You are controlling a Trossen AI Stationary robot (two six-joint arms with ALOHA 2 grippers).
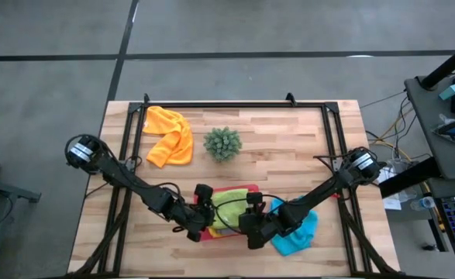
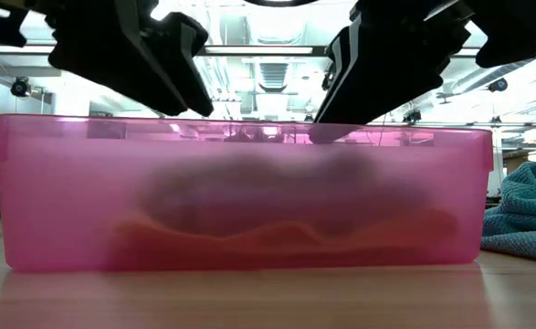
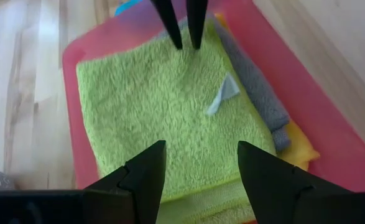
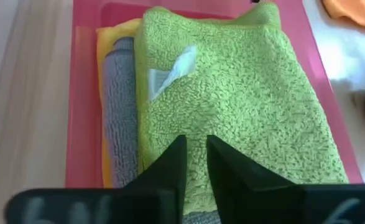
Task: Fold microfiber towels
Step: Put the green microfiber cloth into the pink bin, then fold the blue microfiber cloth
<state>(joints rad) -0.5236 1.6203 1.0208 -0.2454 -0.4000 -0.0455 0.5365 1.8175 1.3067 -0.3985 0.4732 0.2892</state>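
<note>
A folded lime green towel [image 1: 231, 203] lies on top of a grey towel [image 4: 120, 106] and a yellow one [image 3: 300, 146] inside the pink tray [image 1: 246, 188]. My left gripper [image 3: 201, 180] hangs open just above the green towel's left end. My right gripper [image 4: 196, 155] is at the towel's right end, its fingers closed to a narrow slit. An orange towel [image 1: 169, 136] lies crumpled at the far left. A light blue towel [image 1: 297, 232] lies bunched on the table right of the tray. My right gripper sets its fingertips [image 3: 177, 43] on the top face of the lime green towel, close to its right-hand edge [image 3: 188, 53]. The fingers slant down from the table's right side. Whether any cloth is caught in the slit, I cannot tell. The towel lies flat on the stack.
A small spiky green plant [image 1: 222, 143] stands behind the tray at mid-table. The tray's wall [image 2: 240, 201] rises around the stack. A white label [image 3: 222, 96] sticks up from the green towel. A black frame [image 1: 211, 105] runs along the table's far edge and sides.
</note>
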